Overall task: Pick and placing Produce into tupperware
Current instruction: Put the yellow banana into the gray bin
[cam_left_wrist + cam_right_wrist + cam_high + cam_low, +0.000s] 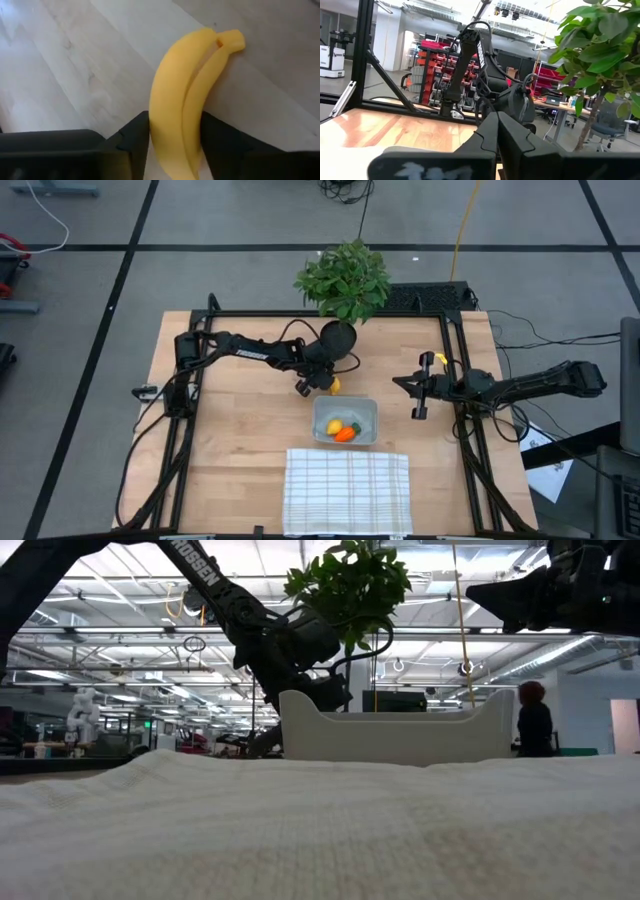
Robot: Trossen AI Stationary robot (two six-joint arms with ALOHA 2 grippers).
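Between the fingers of the left gripper (175,137) lies the banana (187,95), flat on the wooden table (75,65). Its long axis runs straight ahead from the wrist, stem end farthest out. The fingers (135,135) flank its thick end, touching or nearly touching both sides, though whether they pinch it yet I cannot tell. From above, the tupperware (345,421), already holding the carrot (344,434) and lemon (334,426), sits at about five o'clock from the banana, just beside it. Well off at three o'clock, the right gripper (418,395) waits, pressed shut.
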